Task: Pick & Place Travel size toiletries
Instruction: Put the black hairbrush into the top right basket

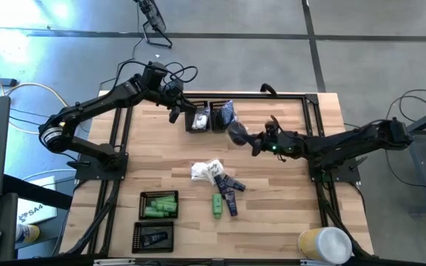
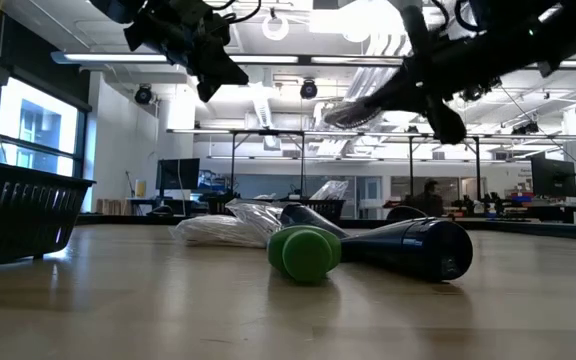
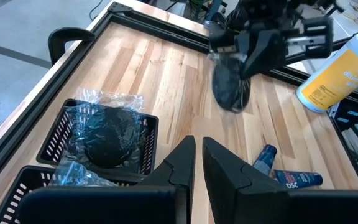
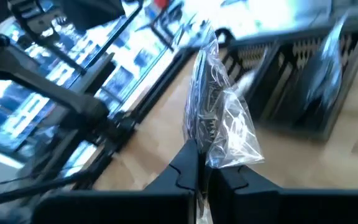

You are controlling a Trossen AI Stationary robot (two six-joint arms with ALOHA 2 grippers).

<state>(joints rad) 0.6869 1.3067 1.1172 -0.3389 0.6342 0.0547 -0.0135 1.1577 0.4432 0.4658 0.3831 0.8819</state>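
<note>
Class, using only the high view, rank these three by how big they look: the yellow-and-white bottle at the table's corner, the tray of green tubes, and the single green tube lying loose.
1. Yellow-and-white bottle.
2. Tray of green tubes, clearly smaller than the bottle.
3. Loose green tube, clearly smallest.
</note>
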